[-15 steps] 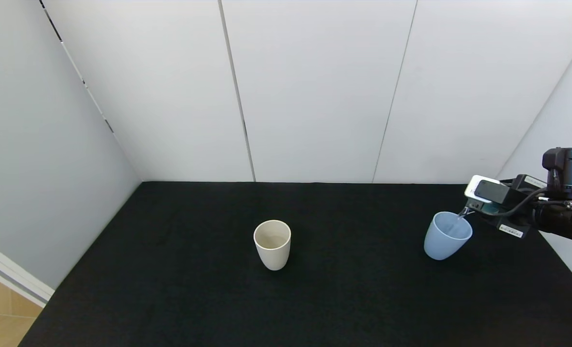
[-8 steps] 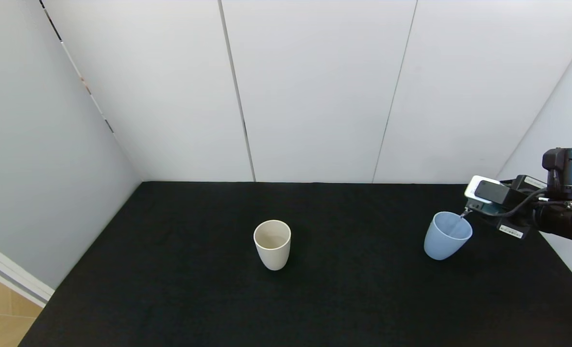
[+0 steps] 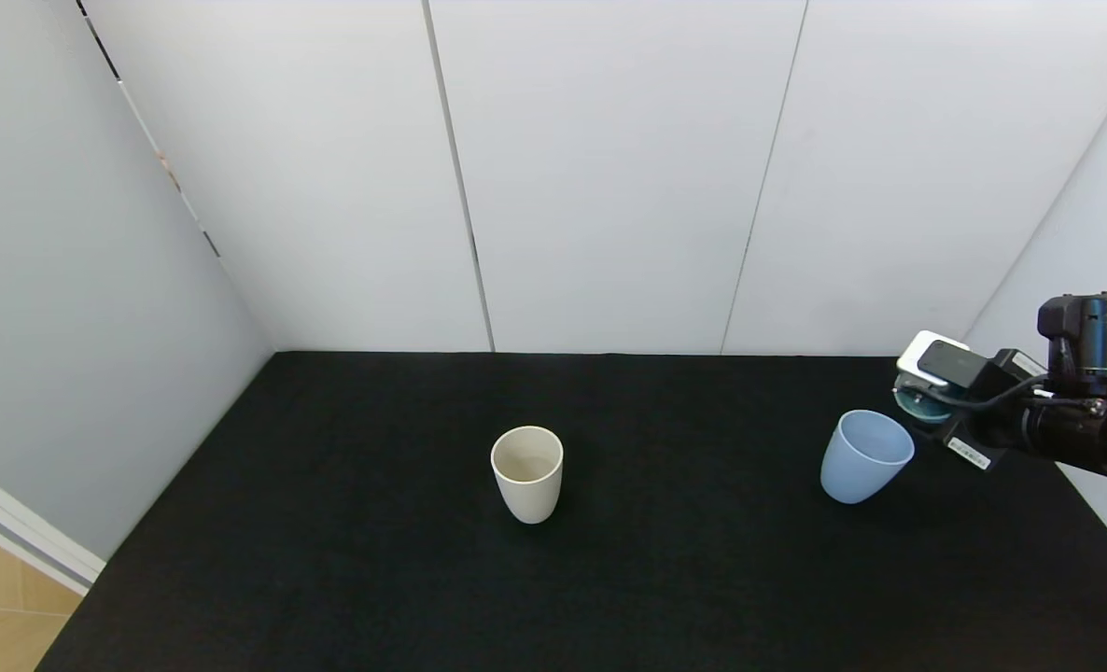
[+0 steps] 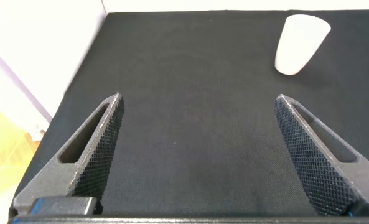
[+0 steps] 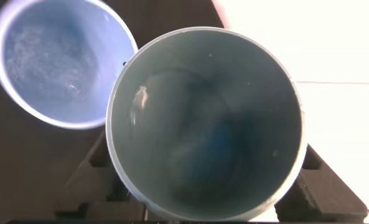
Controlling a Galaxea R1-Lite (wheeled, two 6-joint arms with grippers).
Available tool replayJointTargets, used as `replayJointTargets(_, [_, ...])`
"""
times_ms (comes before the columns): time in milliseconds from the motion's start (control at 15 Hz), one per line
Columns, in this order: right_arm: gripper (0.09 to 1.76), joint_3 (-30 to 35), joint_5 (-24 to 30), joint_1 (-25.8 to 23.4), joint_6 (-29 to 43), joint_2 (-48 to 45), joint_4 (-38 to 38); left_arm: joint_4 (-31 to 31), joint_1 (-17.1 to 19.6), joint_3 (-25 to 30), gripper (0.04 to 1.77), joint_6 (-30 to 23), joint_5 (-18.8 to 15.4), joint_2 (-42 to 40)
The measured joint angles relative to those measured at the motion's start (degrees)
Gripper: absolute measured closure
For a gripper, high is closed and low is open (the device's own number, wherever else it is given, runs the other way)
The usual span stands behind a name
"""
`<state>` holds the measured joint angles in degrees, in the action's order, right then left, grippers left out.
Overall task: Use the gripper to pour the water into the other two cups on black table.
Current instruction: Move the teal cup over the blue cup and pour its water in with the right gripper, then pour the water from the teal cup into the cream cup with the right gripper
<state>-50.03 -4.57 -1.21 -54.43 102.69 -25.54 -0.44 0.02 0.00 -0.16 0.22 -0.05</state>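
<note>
With pouring stopped, right hand (image 3: 917, 403) has lifted the teal cup (image 5: 206, 124).

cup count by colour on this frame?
Cream cup: 1, standing mid-table.
Blue cup: 1, standing at the right side.
Teal cup: 1, held by the right claw just beside the blue cup.
Total: 3 cups.
The left claw is open and holds nothing.
</note>
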Motion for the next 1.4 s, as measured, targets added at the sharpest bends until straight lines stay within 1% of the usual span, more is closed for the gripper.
replayJointTargets(200, [0.62,0.01,0.09,0.44,5.84,-0.62,0.32,-0.02,0.0,0.0,0.09,0.0,0.0,0.0])
replayJointTargets(267, [0.62,-0.16,0.5,0.68,7.77,-1.07,1.71,-0.02,0.0,0.0,0.09,0.0,0.0,0.0])
replayJointTargets(467, [0.62,-2.04,3.8,1.8,14.71,-4.21,10.87,0.0,0.0,0.0,0.09,0.0,0.0,0.0])
replayJointTargets(667, [0.62,-6.17,6.58,4.53,23.28,-8.01,18.79,0.0,0.0,0.0,0.09,0.0,0.0,0.0])
replayJointTargets(933, [0.62,-9.86,6.96,11.13,28.81,-10.63,20.25,-0.02,0.0,0.0,0.09,0.0,0.0,0.0])
replayJointTargets(1267, [0.62,-14.38,6.19,21.32,34.73,-9.51,21.19,0.0,-0.02,0.0,0.09,0.0,0.0,0.0])
replayJointTargets(1400, [0.62,-16.64,3.84,24.77,35.97,-7.9,21.77,0.0,-0.02,0.0,0.09,0.0,0.0,0.0])
